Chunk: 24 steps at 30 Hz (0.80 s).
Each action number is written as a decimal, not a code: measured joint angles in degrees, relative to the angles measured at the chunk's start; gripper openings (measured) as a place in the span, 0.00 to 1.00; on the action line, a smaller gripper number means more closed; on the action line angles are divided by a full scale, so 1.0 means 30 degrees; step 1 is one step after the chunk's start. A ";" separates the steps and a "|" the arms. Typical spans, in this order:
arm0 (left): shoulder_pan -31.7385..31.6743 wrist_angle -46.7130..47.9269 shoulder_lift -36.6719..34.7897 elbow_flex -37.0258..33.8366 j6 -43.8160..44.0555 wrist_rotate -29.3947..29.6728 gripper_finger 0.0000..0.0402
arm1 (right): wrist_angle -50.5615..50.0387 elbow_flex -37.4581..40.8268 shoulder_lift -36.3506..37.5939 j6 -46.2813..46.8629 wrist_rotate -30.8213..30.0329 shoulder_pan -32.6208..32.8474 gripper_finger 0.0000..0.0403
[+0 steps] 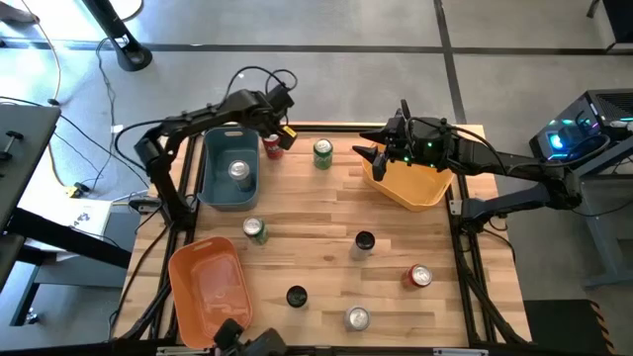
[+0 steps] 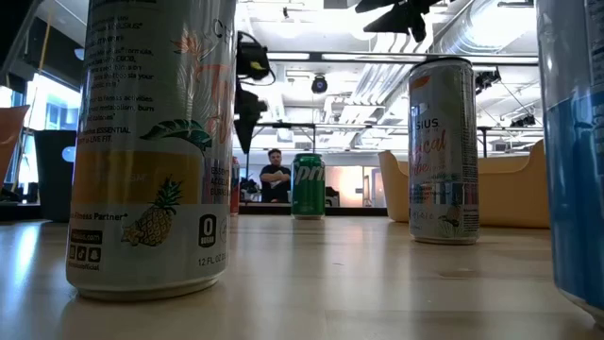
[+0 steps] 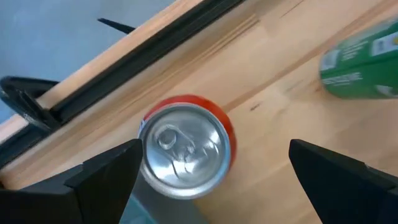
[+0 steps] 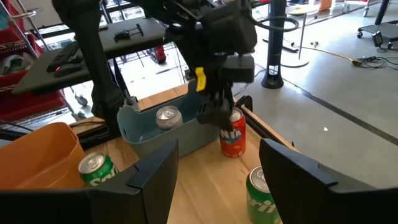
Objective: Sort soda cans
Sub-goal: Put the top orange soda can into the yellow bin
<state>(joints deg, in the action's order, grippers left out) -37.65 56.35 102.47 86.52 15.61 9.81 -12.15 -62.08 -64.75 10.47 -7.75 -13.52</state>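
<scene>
Two dark fingers of the left gripper (image 3: 211, 171) stand wide apart, straddling the red can (image 3: 186, 146) upright by the teal bin (image 1: 227, 168) at the table's far edge. Right gripper (image 1: 378, 150) hangs open over the yellow bin (image 1: 415, 188). Thin, smooth, easily dented, the can probably wants a mid-wall squeeze.

Surface (image 1: 326, 213): pale wood planks, smooth, faint sheen. Red can (image 3: 186, 146) between left hand (image 3: 211, 171) fingers: brushed shiny metal top, glossy painted side. Teal bin (image 4: 149, 134) just beside it: smooth matt plastic. Fingers matt black.
</scene>
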 joint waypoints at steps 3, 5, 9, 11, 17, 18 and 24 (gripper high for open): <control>-0.0110 -0.0204 0.0475 0.0022 -0.0478 0.0635 0.99 | -0.0004 0.0000 0.0000 0.0006 0.0000 0.0000 0.55; -0.0190 -0.0201 0.0585 0.0029 -0.0465 0.1277 0.99 | -0.0011 0.0000 0.0000 0.0321 0.0007 0.0006 0.55; -0.0196 -0.0192 0.0564 0.0109 -0.0458 0.1820 0.99 | -0.0018 0.0000 0.0000 0.0672 0.0007 0.0015 0.55; -0.0101 -0.0178 0.0513 0.0340 -0.0582 0.1743 0.99 | -0.0018 0.0000 0.0000 0.0703 0.0007 0.0015 0.55; -0.0025 -0.0103 0.0565 0.0714 -0.1105 0.0607 0.99 | -0.0025 0.0000 0.0000 0.0506 0.0007 0.0015 0.55; -0.0115 0.0125 0.0631 0.0707 -0.1098 0.0397 0.99 | -0.0040 0.0000 0.0000 0.0503 0.0007 0.0015 0.55; -0.0740 0.0732 0.0970 0.0707 -0.0953 0.1130 0.99 | -0.0098 0.0000 0.0000 0.0499 0.0007 0.0015 0.55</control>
<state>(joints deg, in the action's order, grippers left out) -39.87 58.55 105.38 88.64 12.75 13.21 -12.45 -62.08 -64.75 11.97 -7.73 -13.47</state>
